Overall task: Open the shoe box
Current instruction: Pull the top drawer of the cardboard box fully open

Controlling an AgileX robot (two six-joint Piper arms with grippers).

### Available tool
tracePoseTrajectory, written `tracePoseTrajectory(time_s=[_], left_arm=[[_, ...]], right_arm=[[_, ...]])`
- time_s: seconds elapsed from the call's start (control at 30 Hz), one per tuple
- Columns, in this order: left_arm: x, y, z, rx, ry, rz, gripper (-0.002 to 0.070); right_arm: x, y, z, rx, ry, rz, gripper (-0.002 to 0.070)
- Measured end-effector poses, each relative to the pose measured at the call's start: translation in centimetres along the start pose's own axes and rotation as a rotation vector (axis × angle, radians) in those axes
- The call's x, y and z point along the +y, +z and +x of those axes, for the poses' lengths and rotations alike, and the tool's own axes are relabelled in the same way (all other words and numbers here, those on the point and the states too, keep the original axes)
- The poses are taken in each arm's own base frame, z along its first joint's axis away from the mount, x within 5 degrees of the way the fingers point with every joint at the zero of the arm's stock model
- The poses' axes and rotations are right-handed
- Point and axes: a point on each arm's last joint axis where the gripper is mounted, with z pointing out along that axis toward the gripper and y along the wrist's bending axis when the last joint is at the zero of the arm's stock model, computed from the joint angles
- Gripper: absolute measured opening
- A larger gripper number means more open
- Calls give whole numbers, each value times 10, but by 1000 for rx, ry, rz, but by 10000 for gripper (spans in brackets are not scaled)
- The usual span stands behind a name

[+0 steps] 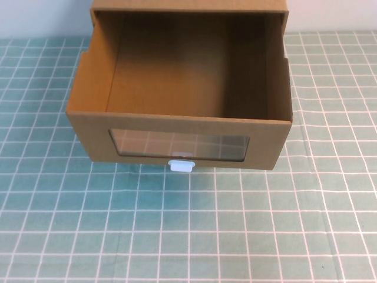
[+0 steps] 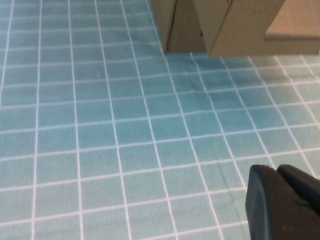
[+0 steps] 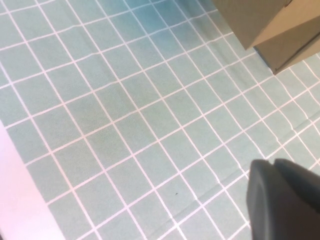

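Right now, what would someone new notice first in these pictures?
A cardboard shoe box stands far centre on the teal checked cloth, its drawer pulled out and empty, a white tab under the front window. The left claw and right claw hang shut over the cloth, apart from the box.

Open-topped cardboard shoe box with clear front window and small white tab on teal grid-patterned tablecloth.

Shoe box stands far-centre on the cloth, left gripper and right gripper hanging over cloth nearby.
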Motion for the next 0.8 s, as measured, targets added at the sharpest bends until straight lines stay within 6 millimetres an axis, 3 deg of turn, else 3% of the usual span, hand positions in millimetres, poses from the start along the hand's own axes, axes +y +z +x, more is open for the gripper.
tracePoseTrajectory(time_s=[0.17,0.3,0.4,0.6,0.8], left_arm=[[2,6,16,-20,3,-15,-4],[12,7,24,-248,49,-121,-4],[20,19,37,-372,25,-185,-4],[30,54,80,-314,-7,-201,-4],[31,70,105,-209,-36,-171,-4]], right_arm=[[0,0,0,1,1,-2,-13],[0,0,0,1,1,-2,-13],[0,0,0,1,2,-3,-13],[0,0,0,1,2,-3,-13],[0,0,0,2,3,-5,-13]])
